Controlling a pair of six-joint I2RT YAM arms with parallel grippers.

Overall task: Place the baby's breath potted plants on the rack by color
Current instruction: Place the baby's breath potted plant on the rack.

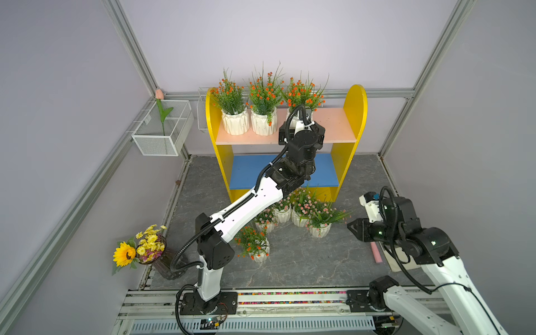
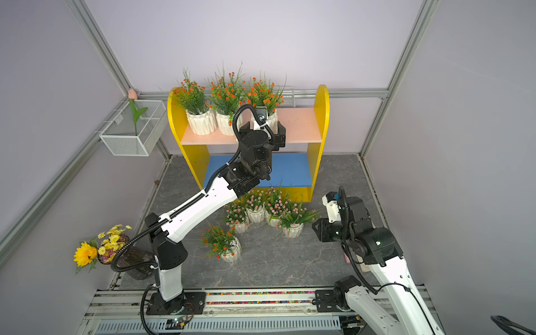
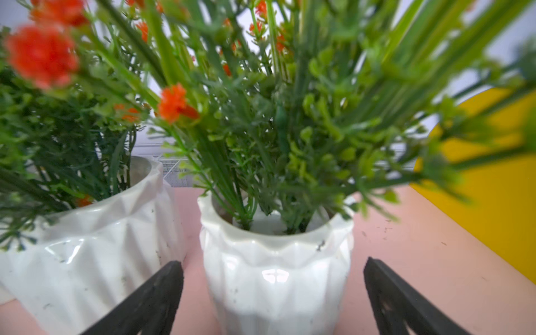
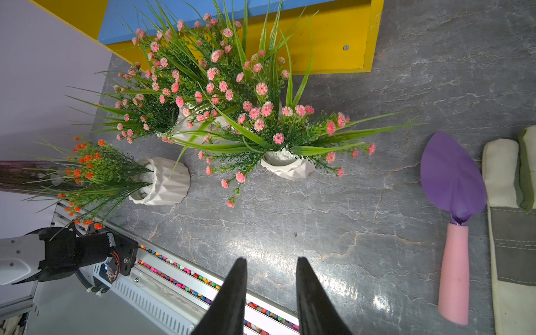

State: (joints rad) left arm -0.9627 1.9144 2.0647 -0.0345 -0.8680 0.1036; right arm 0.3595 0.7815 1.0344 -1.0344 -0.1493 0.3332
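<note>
light: bright, even | glare: stone floor (image 4: 333,280), pot (image 3: 274,274) | blur: near blooms (image 3: 40,55)

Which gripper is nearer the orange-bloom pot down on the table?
Right. The right gripper hovers off to that pot's right, above the table; the left gripper is up at the rack's pink board, open around another orange pot.

Left arm (image 1: 246,206) stretched far forward, raised; left tool (image 3: 272,262) jaws wide apart. Right arm (image 1: 446,275) folded back, low; right tool (image 4: 271,259) jaws narrowly parted.
</note>
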